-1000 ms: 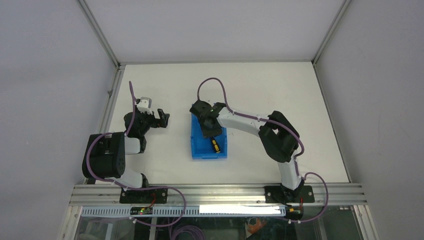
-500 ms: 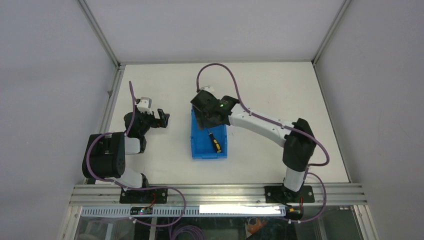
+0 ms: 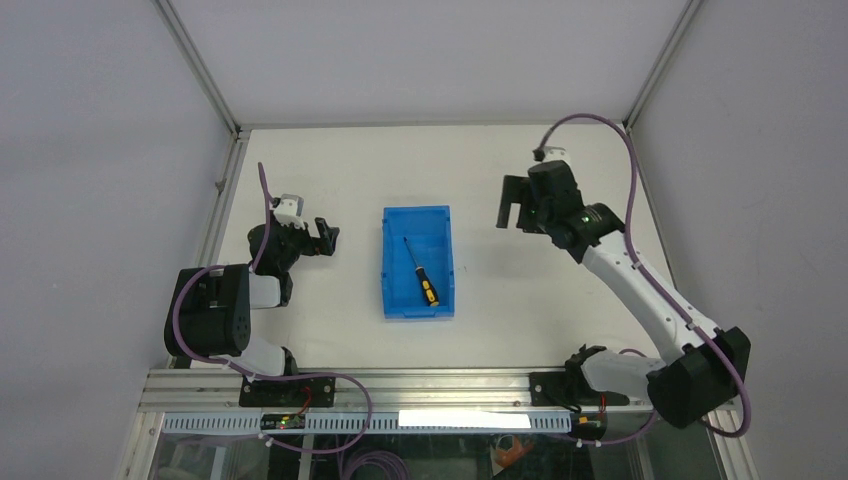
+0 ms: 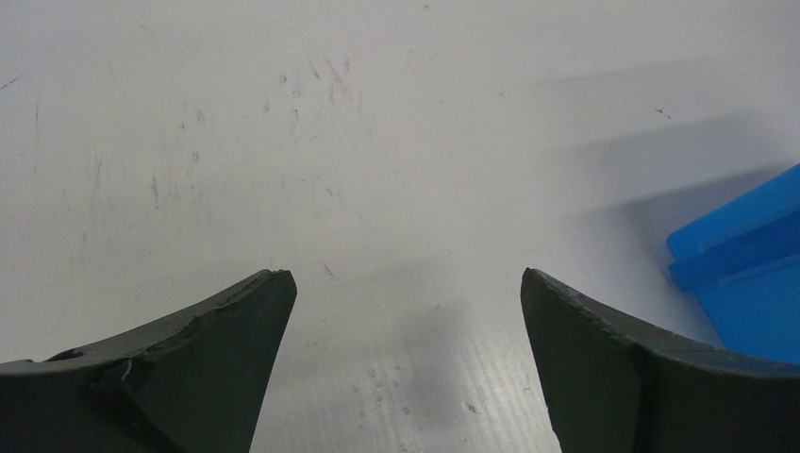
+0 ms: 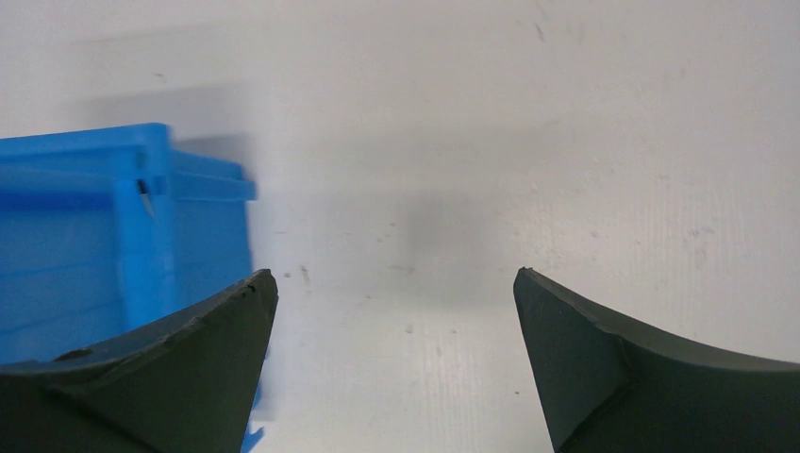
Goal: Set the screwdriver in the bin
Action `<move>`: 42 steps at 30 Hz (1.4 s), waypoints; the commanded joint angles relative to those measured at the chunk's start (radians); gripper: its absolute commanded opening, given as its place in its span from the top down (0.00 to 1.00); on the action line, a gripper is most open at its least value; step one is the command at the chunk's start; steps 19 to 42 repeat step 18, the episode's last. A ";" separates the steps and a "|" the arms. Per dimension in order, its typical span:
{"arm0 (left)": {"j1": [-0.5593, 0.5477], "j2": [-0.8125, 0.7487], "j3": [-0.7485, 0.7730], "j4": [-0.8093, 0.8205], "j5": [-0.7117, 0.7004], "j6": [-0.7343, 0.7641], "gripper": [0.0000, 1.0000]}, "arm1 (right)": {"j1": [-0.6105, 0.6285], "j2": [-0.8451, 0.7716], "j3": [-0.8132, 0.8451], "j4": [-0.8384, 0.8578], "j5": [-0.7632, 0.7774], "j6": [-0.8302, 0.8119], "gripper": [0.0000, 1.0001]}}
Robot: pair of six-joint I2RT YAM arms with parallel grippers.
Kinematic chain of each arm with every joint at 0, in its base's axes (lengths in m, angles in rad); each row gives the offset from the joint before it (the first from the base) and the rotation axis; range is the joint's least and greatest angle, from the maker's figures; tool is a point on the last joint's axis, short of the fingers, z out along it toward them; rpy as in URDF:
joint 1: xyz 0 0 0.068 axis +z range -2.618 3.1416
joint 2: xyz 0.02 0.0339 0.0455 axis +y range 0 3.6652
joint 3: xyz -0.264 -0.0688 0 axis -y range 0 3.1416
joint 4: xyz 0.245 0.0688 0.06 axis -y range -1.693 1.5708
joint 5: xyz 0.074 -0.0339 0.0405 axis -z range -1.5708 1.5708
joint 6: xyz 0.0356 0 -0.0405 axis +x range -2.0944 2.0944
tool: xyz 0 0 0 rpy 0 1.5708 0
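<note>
The blue bin stands at the table's middle. Inside it the screwdriver lies loose on the floor, yellow-and-black handle toward the near end and shaft pointing to the far left. To the right of the bin, apart from it, my right gripper hangs open and empty; in its wrist view only bare table lies between the fingers and the bin shows at the left. My left gripper is open and empty left of the bin, whose corner shows at the right of the left wrist view.
An aluminium frame rail runs along the table's near edge by the arm bases. Grey walls enclose the white table on the left, right and back. The right arm's purple cable arcs above its wrist.
</note>
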 commanded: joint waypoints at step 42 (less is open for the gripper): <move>-0.007 -0.006 0.014 0.059 0.004 0.003 0.01 | -0.206 -0.314 -0.577 0.311 -0.098 0.105 0.01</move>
